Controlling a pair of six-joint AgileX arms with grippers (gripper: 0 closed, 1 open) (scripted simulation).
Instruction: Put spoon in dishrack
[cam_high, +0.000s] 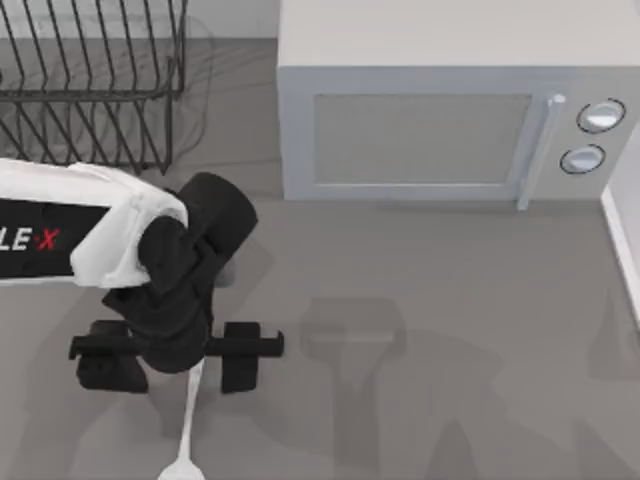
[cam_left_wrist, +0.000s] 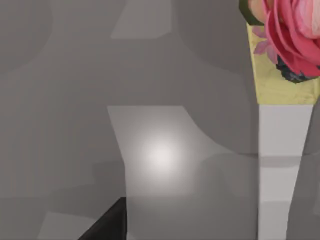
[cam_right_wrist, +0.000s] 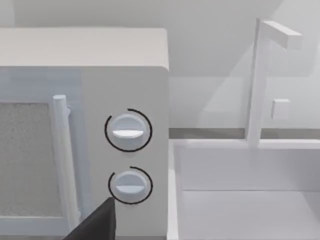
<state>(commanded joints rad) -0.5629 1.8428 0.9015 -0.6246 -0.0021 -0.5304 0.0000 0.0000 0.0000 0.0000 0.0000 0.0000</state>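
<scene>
The spoon (cam_high: 187, 425) lies on the grey table near the front edge at the left, its oval bowl toward the front. Its white handle runs back under my left gripper (cam_high: 176, 362). That gripper hangs low over the handle, open, with one black finger on each side. The left wrist view shows the spoon's white handle (cam_left_wrist: 277, 160), its yellow band and its pink flower from close up, and one black finger (cam_left_wrist: 107, 225) stands apart from them. The black wire dishrack (cam_high: 90, 80) stands at the back left, beyond the left arm. My right gripper's dark tip (cam_right_wrist: 97, 222) faces the microwave.
A grey microwave (cam_high: 440, 110) with a door handle and two knobs (cam_right_wrist: 128, 131) fills the back middle and right. A white basin (cam_right_wrist: 240, 200) with a tall white tap stands beside it, and its rim (cam_high: 622, 240) lines the table's right edge.
</scene>
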